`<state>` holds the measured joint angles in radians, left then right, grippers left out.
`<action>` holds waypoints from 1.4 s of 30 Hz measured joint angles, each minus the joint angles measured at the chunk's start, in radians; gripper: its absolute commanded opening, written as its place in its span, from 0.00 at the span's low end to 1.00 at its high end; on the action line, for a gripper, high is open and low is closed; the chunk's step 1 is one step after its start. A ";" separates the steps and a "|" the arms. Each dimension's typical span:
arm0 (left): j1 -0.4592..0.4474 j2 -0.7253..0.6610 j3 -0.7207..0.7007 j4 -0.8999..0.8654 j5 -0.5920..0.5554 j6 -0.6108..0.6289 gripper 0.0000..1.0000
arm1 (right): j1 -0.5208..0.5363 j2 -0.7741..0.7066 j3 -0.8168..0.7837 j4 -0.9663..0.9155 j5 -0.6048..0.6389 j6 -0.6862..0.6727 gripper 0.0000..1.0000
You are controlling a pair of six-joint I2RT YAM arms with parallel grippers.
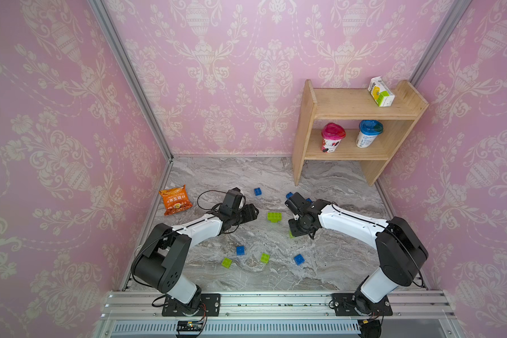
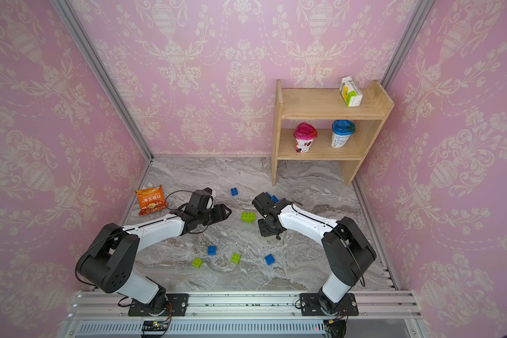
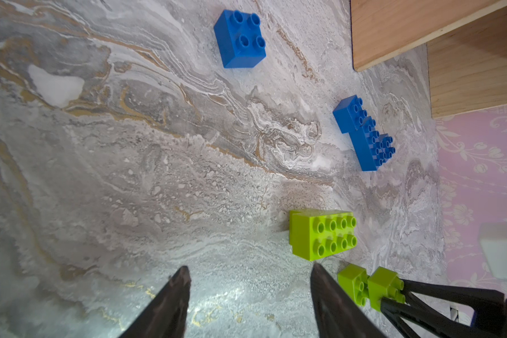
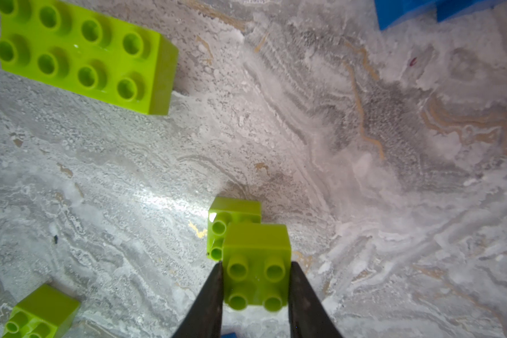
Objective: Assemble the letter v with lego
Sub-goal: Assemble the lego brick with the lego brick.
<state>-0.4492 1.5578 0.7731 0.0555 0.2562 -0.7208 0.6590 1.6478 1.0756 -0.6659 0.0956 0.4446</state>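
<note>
Lime-green small brick point(image 4: 256, 243) clamped in the right hand point(image 4: 256, 264), overlapping a second brick point(image 4: 234, 209) of the same lime, just beside the long brick point(image 4: 85, 55). Pressed on or just above it, cannot tell. Probably the start of one stroke of the V. Blue run point(image 3: 363, 137) of about three stepped bricks near the long brick, perhaps the other stroke. Left hand point(image 3: 249, 267) apart and empty, over bare bench point(image 3: 129, 175) next to the long brick. Left to do, at a guess: lengthening both strokes and joining them at a point. Several loose bricks point(image 1: 240, 250) scattered well apart from the long brick. Shelf point(image 1: 305, 131) beyond the long brick: two cups point(image 1: 332, 137) on the lower board, carton point(image 1: 380, 91) on top.
</note>
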 measured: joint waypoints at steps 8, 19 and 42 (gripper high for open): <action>0.000 -0.001 0.000 -0.001 -0.003 0.000 0.66 | -0.016 0.002 -0.009 0.014 -0.021 0.000 0.09; 0.000 -0.020 0.000 -0.004 -0.010 0.000 0.66 | -0.016 0.024 -0.006 0.022 -0.021 0.000 0.18; -0.003 -0.015 -0.012 0.059 0.027 -0.026 0.63 | -0.092 0.130 0.151 -0.021 -0.033 -0.099 0.02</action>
<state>-0.4522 1.5429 0.7609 0.1143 0.2836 -0.7467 0.5667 1.7775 1.2266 -0.6865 0.0628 0.3458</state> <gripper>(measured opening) 0.644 0.037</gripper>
